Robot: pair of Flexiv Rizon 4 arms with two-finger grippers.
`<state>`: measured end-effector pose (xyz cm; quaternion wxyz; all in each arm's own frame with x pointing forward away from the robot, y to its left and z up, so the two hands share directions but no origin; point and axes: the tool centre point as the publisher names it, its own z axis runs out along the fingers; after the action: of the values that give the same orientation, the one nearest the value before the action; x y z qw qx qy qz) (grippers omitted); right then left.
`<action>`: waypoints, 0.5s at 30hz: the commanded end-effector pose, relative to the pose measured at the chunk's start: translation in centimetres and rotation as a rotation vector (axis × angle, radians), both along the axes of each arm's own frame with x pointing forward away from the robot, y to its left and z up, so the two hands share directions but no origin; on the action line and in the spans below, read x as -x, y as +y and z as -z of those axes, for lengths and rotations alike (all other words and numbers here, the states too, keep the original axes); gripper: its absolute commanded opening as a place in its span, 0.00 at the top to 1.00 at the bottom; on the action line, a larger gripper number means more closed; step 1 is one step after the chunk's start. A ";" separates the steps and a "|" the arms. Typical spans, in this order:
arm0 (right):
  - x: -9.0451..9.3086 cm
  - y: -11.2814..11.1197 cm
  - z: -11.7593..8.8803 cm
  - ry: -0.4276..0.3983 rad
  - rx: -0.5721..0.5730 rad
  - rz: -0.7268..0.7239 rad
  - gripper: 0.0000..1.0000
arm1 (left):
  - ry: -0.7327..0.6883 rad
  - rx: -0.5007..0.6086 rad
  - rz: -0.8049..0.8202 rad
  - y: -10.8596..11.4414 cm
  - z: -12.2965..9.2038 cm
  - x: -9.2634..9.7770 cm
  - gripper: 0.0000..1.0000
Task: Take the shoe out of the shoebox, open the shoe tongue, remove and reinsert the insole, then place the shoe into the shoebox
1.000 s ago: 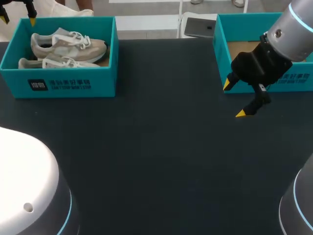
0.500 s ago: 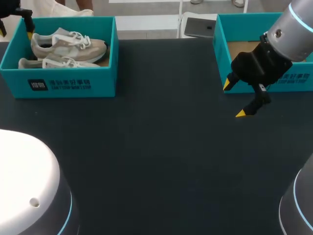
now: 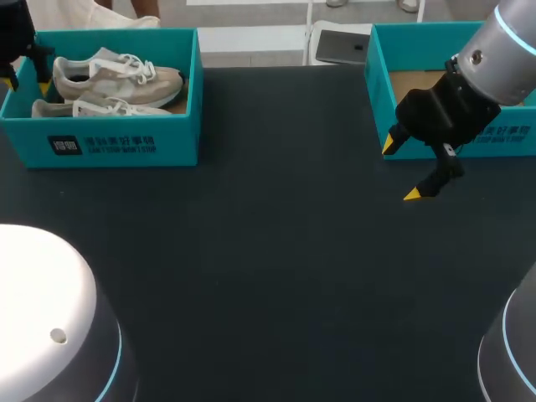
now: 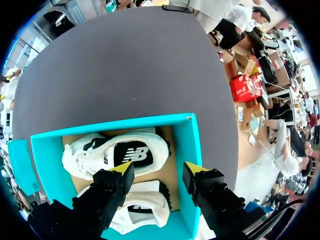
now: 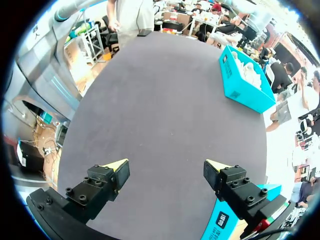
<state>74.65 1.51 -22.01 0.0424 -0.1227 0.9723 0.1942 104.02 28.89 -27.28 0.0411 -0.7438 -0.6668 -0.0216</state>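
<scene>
Two beige and white shoes stand upright in the teal shoebox (image 3: 117,144) at the table's far left: one shoe (image 3: 117,77) toward the back, the other shoe (image 3: 92,107) toward the front. My left gripper (image 3: 28,82) hangs at the box's left end. In the left wrist view my left gripper (image 4: 157,170) is open above the shoes' heel ends, over the near shoe (image 4: 145,205) and the shoe with the logo (image 4: 117,152). My right gripper (image 3: 400,169) stands open above the bare table, nothing between its fingers (image 5: 119,165).
A second teal box (image 3: 452,138), with a bare cardboard bottom, stands at the far right, just behind my right gripper. Dark tabletop (image 3: 276,251) stretches between the two boxes and down to the near edge.
My left gripper has come down from above the shoebox's back left corner into its left end, and its fingers have drawn closer together. The right arm has not moved.
</scene>
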 end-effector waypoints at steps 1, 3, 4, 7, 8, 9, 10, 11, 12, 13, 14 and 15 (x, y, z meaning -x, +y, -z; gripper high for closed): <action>0.0 0.1 0.1 -0.001 0.003 0.002 0.00 | -0.061 0.012 -0.004 0.0 1.6 -0.1 0.36; 0.0 0.1 0.1 -0.001 0.003 0.002 0.00 | -0.056 0.012 -0.005 -0.1 2.0 -0.2 0.35; 0.0 0.1 0.1 -0.001 0.003 0.002 0.00 | -0.057 0.006 -0.006 -0.1 2.4 -0.2 0.35; 0.0 0.1 0.1 -0.001 0.003 0.002 0.00 | -0.067 0.008 -0.019 0.0 3.2 -0.3 0.38; 0.0 0.1 0.1 -0.001 0.003 0.002 0.00 | -0.063 0.012 -0.019 0.0 3.5 -0.3 0.38; 0.0 0.1 0.1 -0.001 0.003 0.002 0.00 | -0.058 0.017 -0.022 0.1 3.8 -0.3 0.36; 0.0 0.1 0.1 -0.001 0.003 0.002 0.00 | -0.059 0.013 -0.023 0.1 4.1 -0.3 0.35; 0.0 0.1 0.1 -0.001 0.003 0.002 0.00 | -0.059 0.014 -0.024 0.1 4.4 -0.3 0.32; 0.0 0.1 0.1 -0.001 0.003 0.002 0.00 | -0.059 0.014 -0.024 0.2 4.7 -0.3 0.26; 0.0 0.1 0.1 -0.001 0.003 0.002 0.00 | -0.060 0.010 -0.026 0.2 5.0 -0.3 0.26; 0.0 0.1 0.1 -0.001 0.003 0.002 0.00 | -0.071 0.005 -0.033 0.3 5.3 -0.2 0.27; 0.0 0.1 0.1 -0.001 0.003 0.002 0.00 | -0.060 0.000 -0.031 0.4 5.5 -0.2 0.27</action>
<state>74.65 1.51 -22.01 0.0424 -0.1227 0.9723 0.1942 104.29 29.28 -31.98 0.0206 -0.7318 -0.6799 -0.0413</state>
